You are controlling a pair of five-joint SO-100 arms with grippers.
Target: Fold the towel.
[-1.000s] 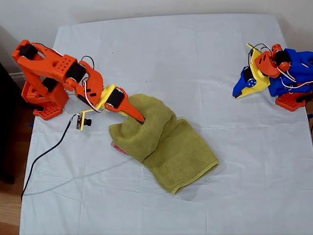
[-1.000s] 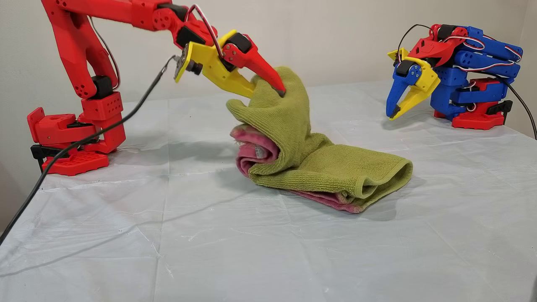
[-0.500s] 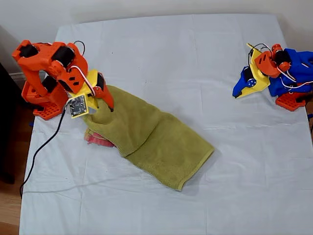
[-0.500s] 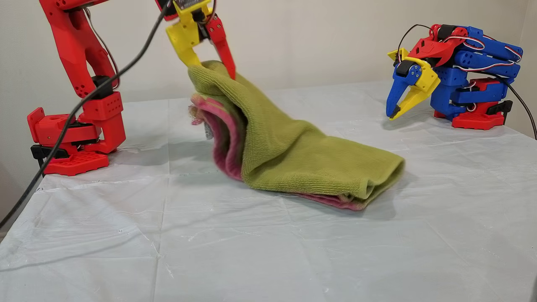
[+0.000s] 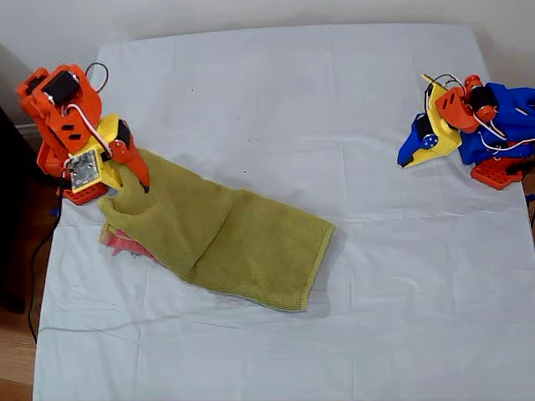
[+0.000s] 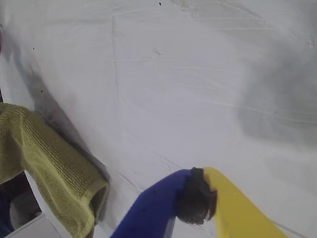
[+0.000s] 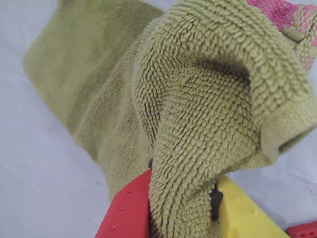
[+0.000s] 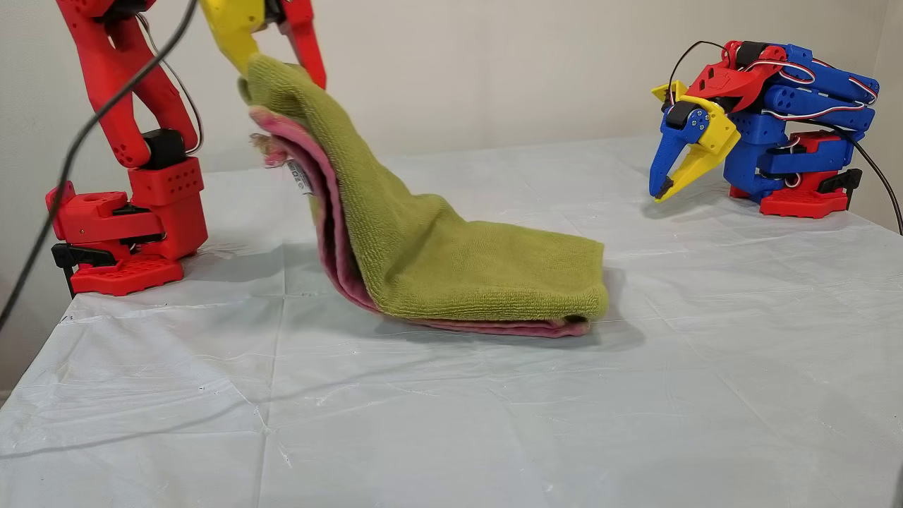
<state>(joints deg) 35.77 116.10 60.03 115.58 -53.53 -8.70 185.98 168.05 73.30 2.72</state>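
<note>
Second gripper's fingers [image 7: 233, 218] tips buried in towel [image 7: 198, 148] folds.

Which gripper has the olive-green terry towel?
My second gripper, red and yellow, is clamped on the olive-green terry towel; my first gripper, blue and yellow, holds nothing.

The exterior view looks steeply down over the whole table [image 5: 251, 75]. The other view sits low at the table's edge, facing across it. Both share the towel [image 5: 226, 238], which the second wrist view sees close up.

Towel [image 5: 226, 238]: on our tabletop [image 5: 334, 100], toward the exterior view's left, one end lifted off it at our second gripper [image 5: 127, 177]. Our first gripper [image 5: 412, 149]: well apart, at the exterior view's right edge, above the tabletop.
</note>
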